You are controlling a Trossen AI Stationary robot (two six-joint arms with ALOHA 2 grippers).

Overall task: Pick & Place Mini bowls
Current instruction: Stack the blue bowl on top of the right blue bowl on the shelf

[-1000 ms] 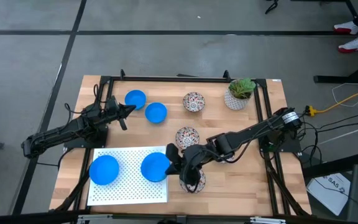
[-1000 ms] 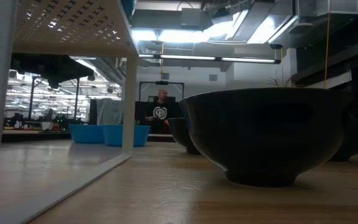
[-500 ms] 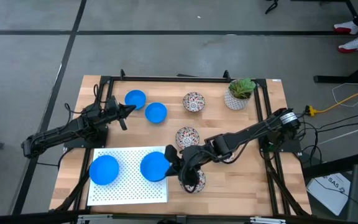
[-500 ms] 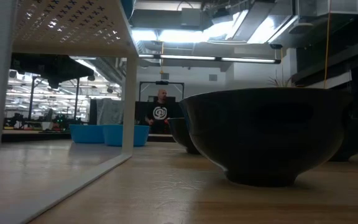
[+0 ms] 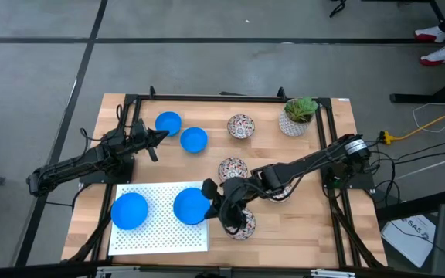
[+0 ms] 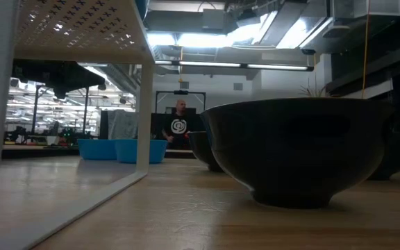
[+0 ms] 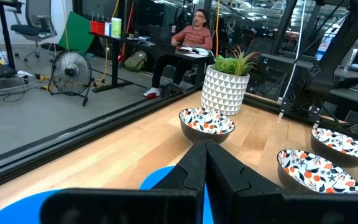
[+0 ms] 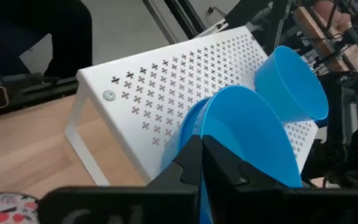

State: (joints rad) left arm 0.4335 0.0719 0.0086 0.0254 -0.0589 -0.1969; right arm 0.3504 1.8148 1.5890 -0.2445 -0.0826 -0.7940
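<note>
Carefully lower your right hand (image 5: 211,202), pinched shut on the rim of the blue bowl (image 5: 191,206) over the white perforated shelf (image 5: 161,232), until it sits flat before releasing.

Right pincer (image 5: 216,202) clamped; left pincer (image 5: 159,137) closed, idle.
</note>
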